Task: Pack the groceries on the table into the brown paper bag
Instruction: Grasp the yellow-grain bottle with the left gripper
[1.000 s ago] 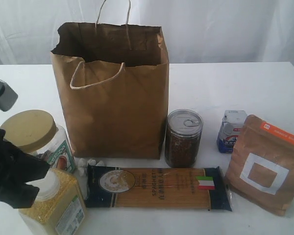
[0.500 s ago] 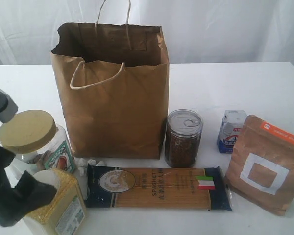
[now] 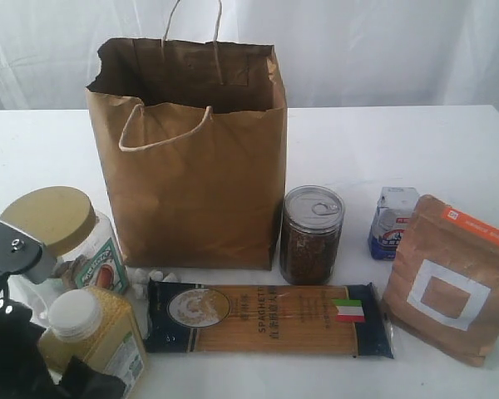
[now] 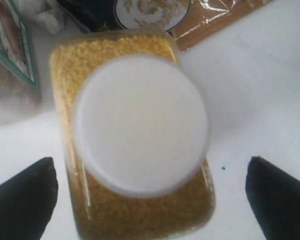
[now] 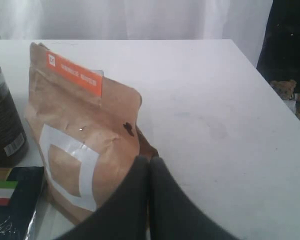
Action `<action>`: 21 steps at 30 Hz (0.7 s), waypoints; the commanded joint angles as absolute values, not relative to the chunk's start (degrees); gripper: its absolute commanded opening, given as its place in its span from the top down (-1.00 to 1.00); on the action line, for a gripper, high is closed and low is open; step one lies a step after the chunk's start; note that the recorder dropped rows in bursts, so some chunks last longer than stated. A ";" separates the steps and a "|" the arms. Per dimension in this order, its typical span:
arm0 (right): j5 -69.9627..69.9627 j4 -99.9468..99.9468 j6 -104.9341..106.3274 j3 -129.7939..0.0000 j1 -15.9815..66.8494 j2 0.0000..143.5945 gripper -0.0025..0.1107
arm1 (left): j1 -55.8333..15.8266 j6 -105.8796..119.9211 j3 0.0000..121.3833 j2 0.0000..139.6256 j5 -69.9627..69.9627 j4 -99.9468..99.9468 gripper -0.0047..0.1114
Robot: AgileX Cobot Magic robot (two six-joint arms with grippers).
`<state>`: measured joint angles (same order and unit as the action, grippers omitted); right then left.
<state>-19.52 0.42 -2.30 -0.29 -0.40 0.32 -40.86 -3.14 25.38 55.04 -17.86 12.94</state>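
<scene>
1. The brown paper bag (image 3: 191, 166) stands upright on the table (image 3: 399, 141) with its mouth open, and one cord handle hangs over its front face.
2. In front of the bag, the dark spaghetti packet (image 3: 266, 317) lies flat, running along the bag's front.
3. Just right of the bag's front corner stands the pull-tab can of brown granules (image 3: 312, 234), upright.
4. Further right of the bag are the small blue-white carton (image 3: 392, 223) and, nearer the camera, the orange-labelled brown pouch (image 3: 449, 283), which leans back.
5. Left of the bag and in front of it stands the gold-lidded clear jar (image 3: 54, 218). The white-capped yellow-grain jar (image 3: 91, 332) is just in front of that jar.
6. A few small white pebble-like bits (image 3: 154, 276) lie near the bag's front left corner.
7. The left gripper (image 4: 149, 161) hangs over the white-capped yellow-grain jar. Its jaws are spread wide, with one finger on each side of the jar, and it grips nothing.
8. The right gripper (image 5: 149, 162) is well right of the bag, just beside the pouch. Its fingers are pressed together and hold nothing; I cannot tell whether they touch the pouch.
</scene>
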 commanded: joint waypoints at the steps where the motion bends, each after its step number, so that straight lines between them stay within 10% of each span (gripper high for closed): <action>1: -19.28 0.40 -2.43 0.00 -0.71 0.00 0.96 | -41.30 -2.66 23.82 56.11 -10.24 12.24 -0.89; 12: -19.28 0.40 -2.43 0.00 -0.71 0.00 0.96 | -41.30 -2.91 23.78 60.36 -8.27 0.78 -0.76; 21: -19.28 0.40 -2.43 0.00 -0.71 0.00 0.96 | -41.30 -6.10 23.78 60.36 -10.46 1.04 0.62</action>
<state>-19.52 0.42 -2.30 -0.29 -0.40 0.32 -41.07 -5.29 24.20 60.35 -8.60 0.81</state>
